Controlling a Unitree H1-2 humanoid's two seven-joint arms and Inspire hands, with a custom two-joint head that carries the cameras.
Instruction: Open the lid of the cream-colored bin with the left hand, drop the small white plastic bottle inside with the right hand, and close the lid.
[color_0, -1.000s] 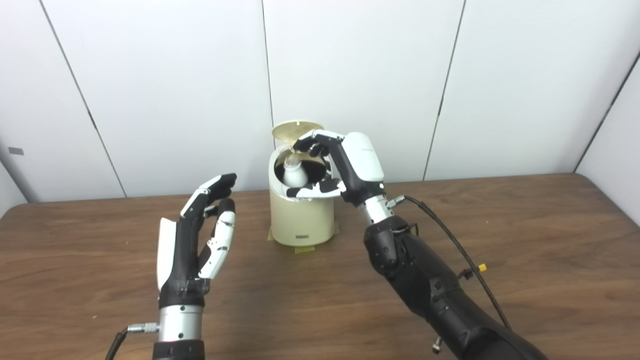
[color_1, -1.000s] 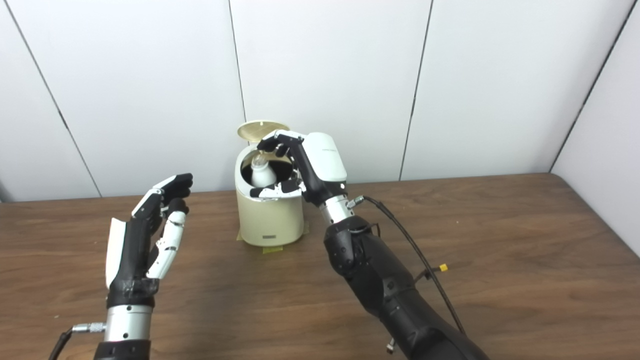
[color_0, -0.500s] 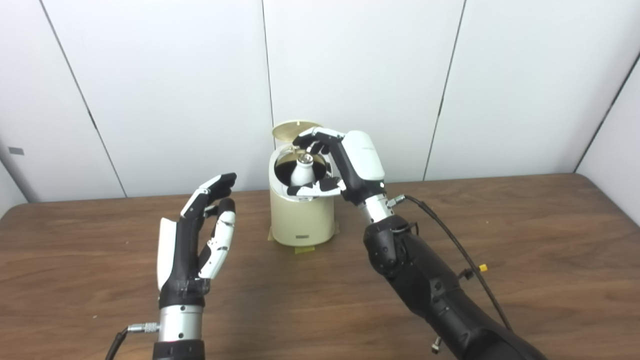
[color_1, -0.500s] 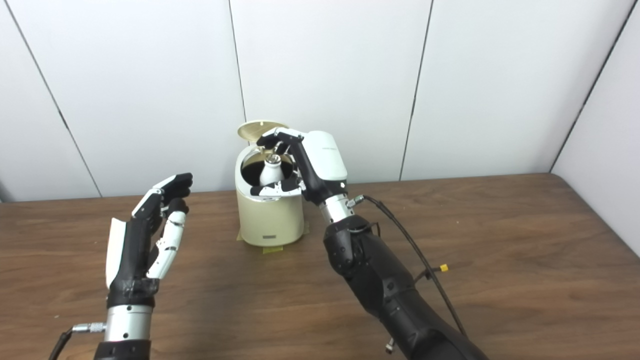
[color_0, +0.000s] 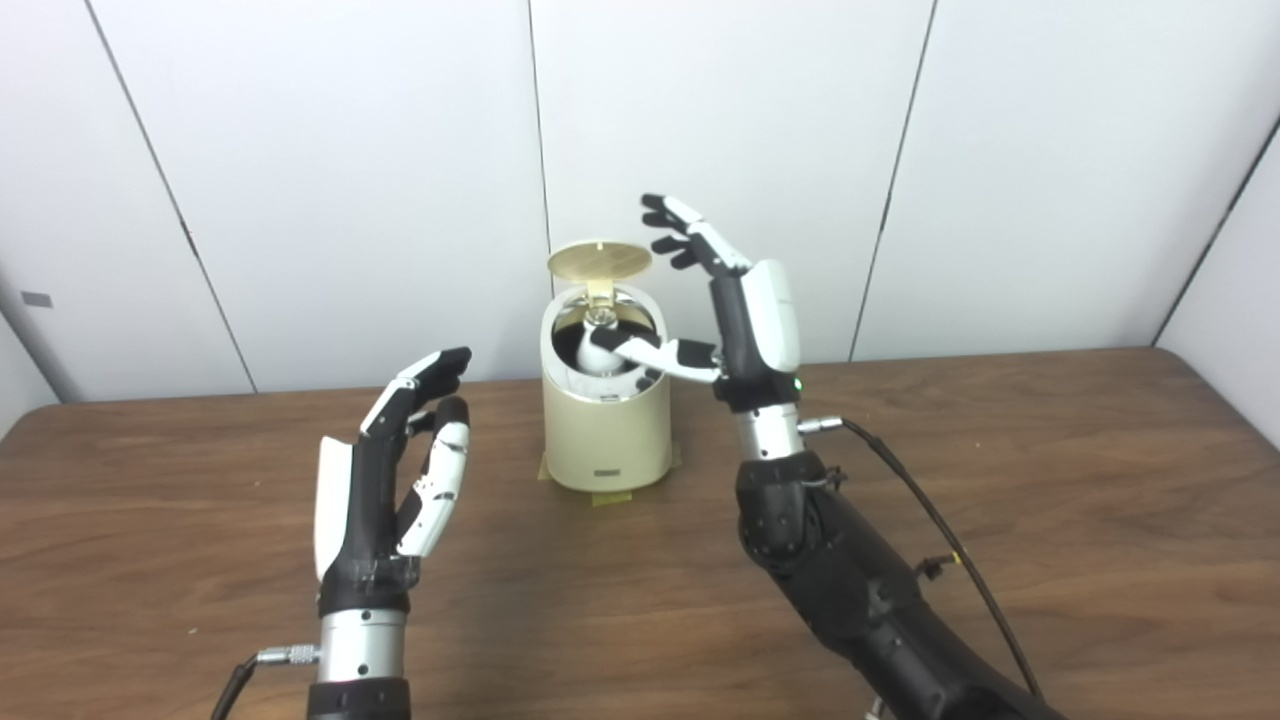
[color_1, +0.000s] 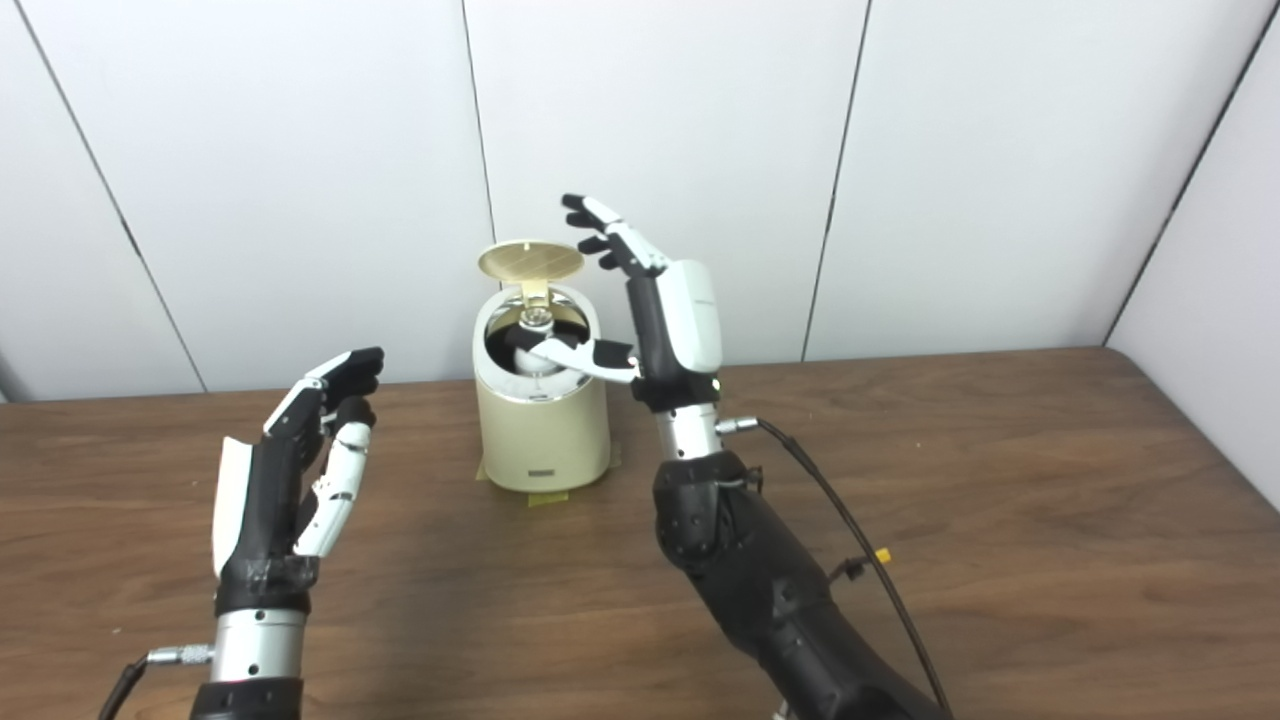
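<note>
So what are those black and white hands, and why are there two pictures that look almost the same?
They belong to a robot shaped a bit like a person. Two cameras sit side by side on its head, like eyes, so each picture shows the same scene from a slightly different spot. On the brown table stands a cream-colored bin with its round lid tipped up. A small white bottle sits inside the bin's mouth, its top poking out. The right hand is beside the bin, fingers spread wide, holding nothing; its thumb reaches across in front of the bottle. The left hand waits upright over the table, also holding nothing.
</note>
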